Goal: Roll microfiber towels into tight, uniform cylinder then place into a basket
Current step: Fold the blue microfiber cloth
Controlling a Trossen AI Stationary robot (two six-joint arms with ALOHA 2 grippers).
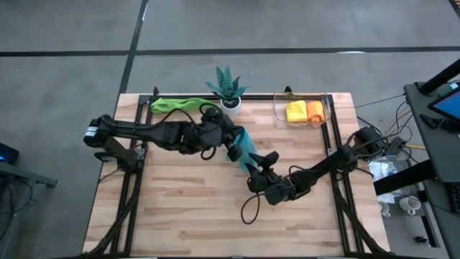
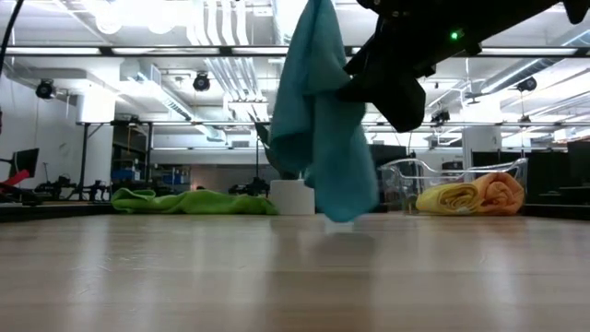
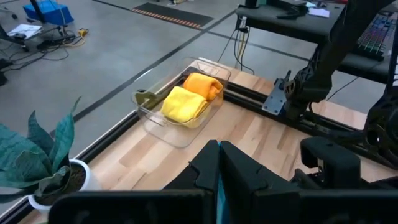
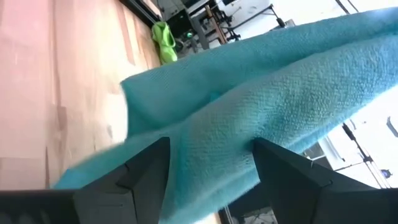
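Towel-wise, the left gripper (image 1: 231,150) has its fingers clenched on the light blue towel (image 1: 243,148) held off the surface (image 1: 187,208), so the right gripper (image 1: 260,162), fingers spread around the cloth, should probably pinch a free corner before spreading it flat.

The high view looks straight down on the whole counter (image 1: 215,208), with the potted plant (image 1: 228,89) at its far edge. The low view sits at counter height well in front of the plant (image 2: 293,195), facing level into the room. The left wrist view looks from close above past the plant (image 3: 37,168) toward the basket (image 3: 180,102). The right wrist view is pressed up against the light blue towel (image 4: 261,118). High and low views share plant, basket (image 1: 302,109) and green towel (image 1: 176,104).
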